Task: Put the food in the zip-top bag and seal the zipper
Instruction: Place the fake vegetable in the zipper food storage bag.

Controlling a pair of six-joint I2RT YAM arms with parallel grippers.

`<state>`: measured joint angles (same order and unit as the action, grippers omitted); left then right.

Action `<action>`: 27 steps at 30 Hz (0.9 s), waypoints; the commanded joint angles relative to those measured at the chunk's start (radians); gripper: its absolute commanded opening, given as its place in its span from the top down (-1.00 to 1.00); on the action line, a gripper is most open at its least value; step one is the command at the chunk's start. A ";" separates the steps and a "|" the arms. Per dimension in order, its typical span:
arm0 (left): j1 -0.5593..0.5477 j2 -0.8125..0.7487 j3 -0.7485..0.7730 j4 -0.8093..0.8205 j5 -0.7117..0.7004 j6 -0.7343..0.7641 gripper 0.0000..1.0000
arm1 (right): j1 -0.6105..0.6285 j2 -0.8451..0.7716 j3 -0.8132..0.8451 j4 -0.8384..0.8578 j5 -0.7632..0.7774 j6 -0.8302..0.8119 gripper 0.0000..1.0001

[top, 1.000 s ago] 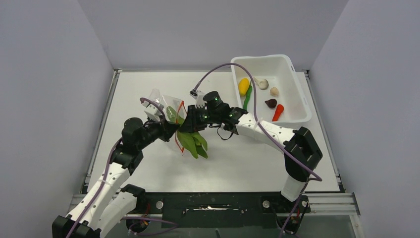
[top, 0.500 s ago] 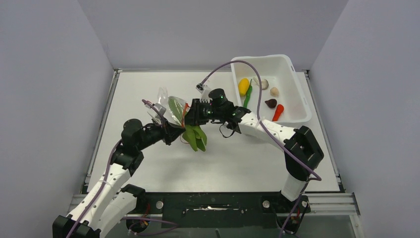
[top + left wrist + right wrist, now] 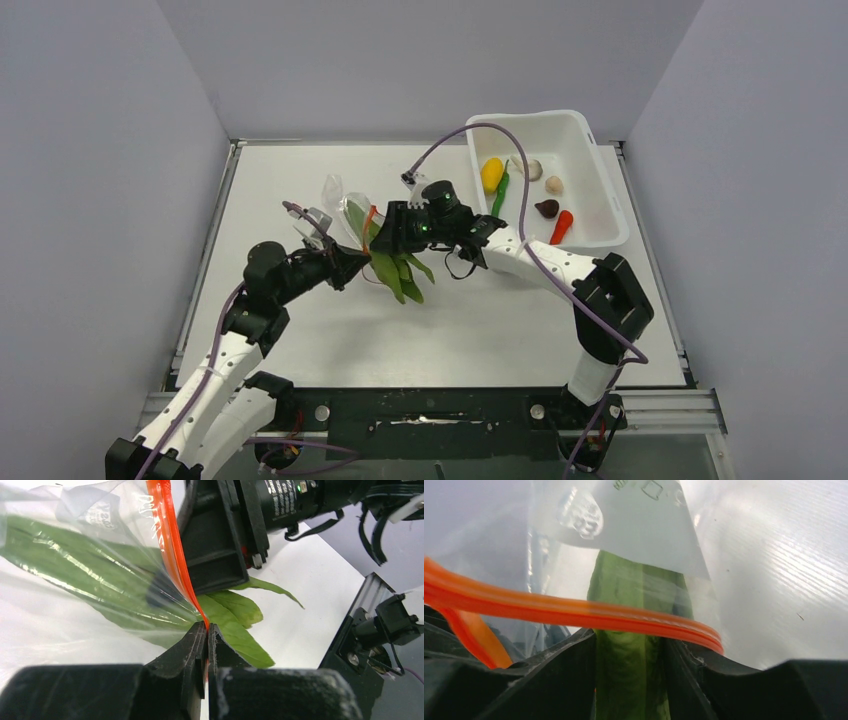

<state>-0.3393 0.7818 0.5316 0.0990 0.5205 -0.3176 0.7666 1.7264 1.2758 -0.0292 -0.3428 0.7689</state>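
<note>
The clear zip-top bag [image 3: 343, 205] hangs in the air mid-table. My left gripper [image 3: 346, 264] is shut on its red-orange zipper [image 3: 170, 555], pinched between the fingertips in the left wrist view [image 3: 206, 628]. My right gripper [image 3: 388, 236] is opening around the flat green leaf [image 3: 402, 276] at the bag's mouth. The leaf's tip lies inside the pouch [image 3: 75, 565] and its wide end sticks out below [image 3: 240, 625]. In the right wrist view the leaf [image 3: 631, 680] runs between my fingers under the zipper [image 3: 574, 612] into the bag [image 3: 634, 525].
A white rigid tub [image 3: 590, 150] stands at the back right. It holds a yellow lump [image 3: 491, 173], a thin green pepper [image 3: 500, 196], two beige pieces [image 3: 554, 185], a dark maroon piece [image 3: 546, 208] and an orange-red cone [image 3: 561, 227]. Grey walls close in the table.
The right gripper has moved toward the back of the table with the leaf, pushing its tip further into the bag. The left gripper has kept its hold on the zipper and the bag hangs in much the same place.
</note>
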 commanded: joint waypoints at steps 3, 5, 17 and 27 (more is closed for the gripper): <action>0.005 -0.010 0.028 0.012 -0.134 0.009 1.00 | 0.029 -0.034 0.075 -0.183 0.088 -0.124 0.01; 0.006 -0.006 0.032 0.013 -0.144 0.003 1.00 | 0.040 -0.058 0.052 -0.205 0.109 -0.135 0.12; 0.006 0.003 0.013 0.087 -0.068 -0.050 1.00 | 0.059 -0.095 -0.035 0.039 0.119 -0.026 0.81; 0.005 -0.019 -0.020 0.162 0.030 -0.097 1.00 | 0.026 -0.010 -0.051 0.286 0.061 0.140 0.70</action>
<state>-0.3382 0.7788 0.4984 0.1703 0.4877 -0.4053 0.8146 1.6997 1.2125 0.0647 -0.2409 0.8276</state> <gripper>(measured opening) 0.015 0.152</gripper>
